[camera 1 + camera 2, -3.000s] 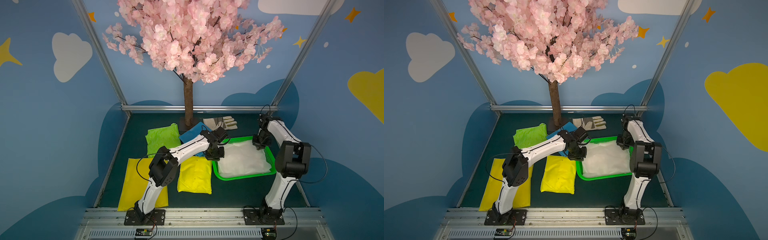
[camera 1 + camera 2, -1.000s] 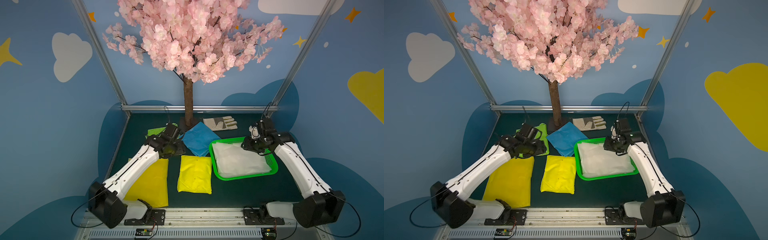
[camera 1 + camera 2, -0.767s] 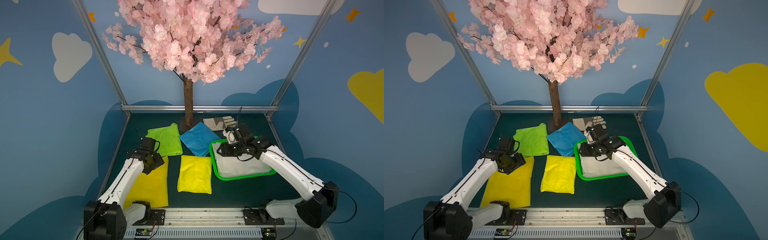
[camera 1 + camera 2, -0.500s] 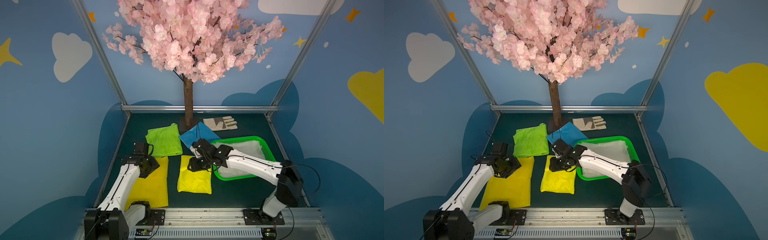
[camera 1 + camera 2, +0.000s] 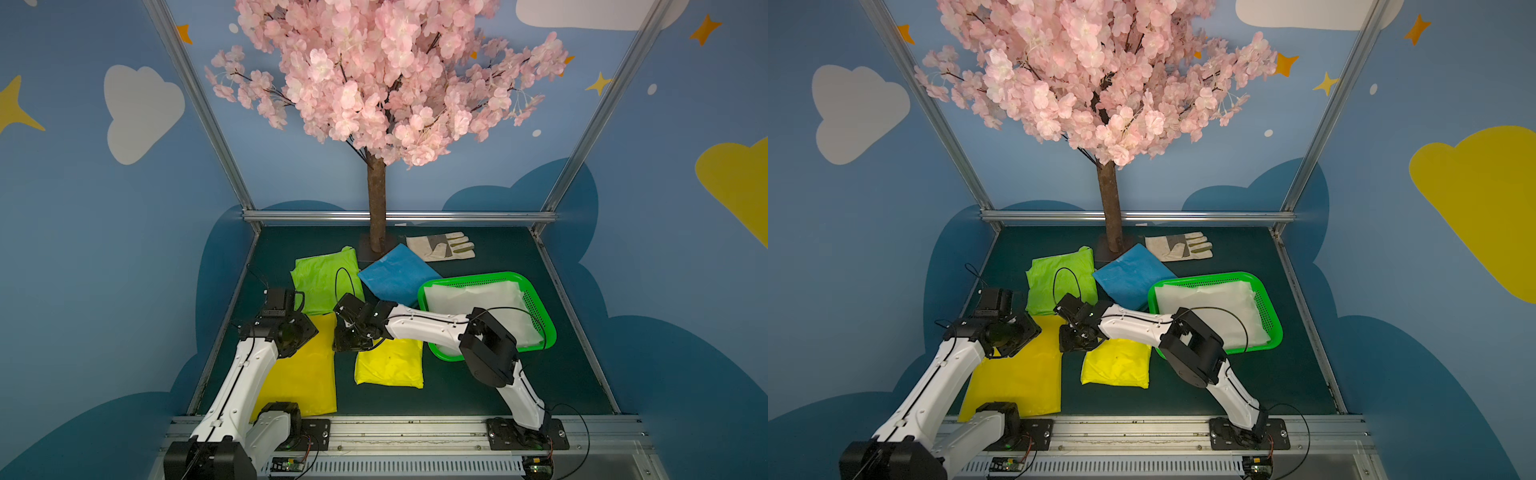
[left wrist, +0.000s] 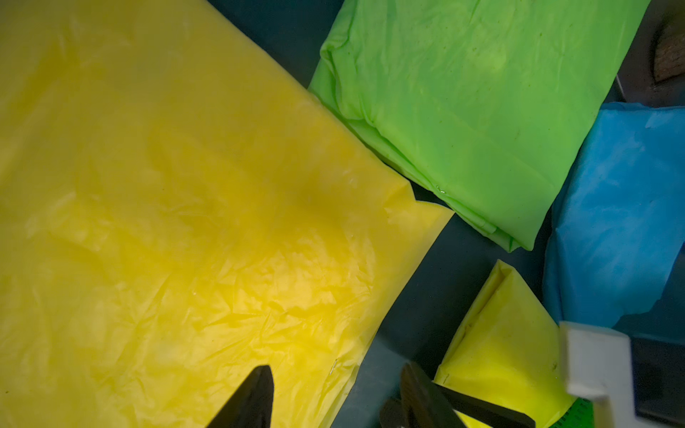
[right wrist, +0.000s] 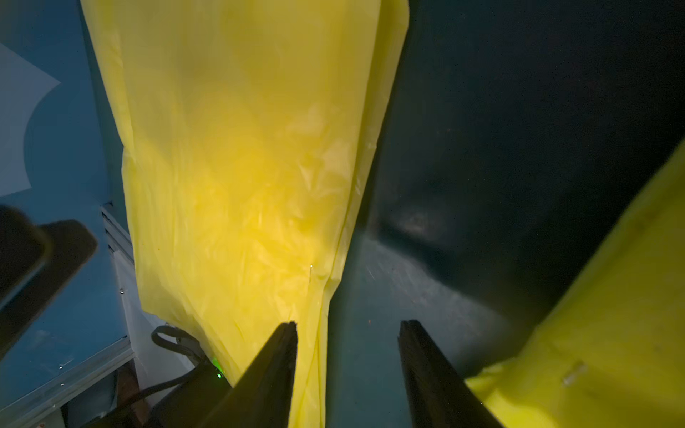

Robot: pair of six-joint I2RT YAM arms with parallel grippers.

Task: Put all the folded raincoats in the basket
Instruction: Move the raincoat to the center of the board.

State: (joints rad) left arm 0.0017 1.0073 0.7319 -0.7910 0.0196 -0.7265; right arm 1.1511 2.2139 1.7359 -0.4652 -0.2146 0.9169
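5 raincoats: 2 yellow [image 5: 303, 374] [image 5: 390, 368], green [image 5: 320, 278], blue [image 5: 395, 274], white [image 5: 473, 297] in basket [image 5: 530, 301]; L end effector [image 6: 335, 372], R end effector [image 7: 348, 326] spread, empty

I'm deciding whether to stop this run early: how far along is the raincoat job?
Done: one white folded raincoat lies inside the basket.
In hand: nothing. The right gripper and left gripper are both open and empty, at the edge of the large yellow raincoat.
Left: that one, the small yellow raincoat, the green raincoat and the blue raincoat, all outside the basket.
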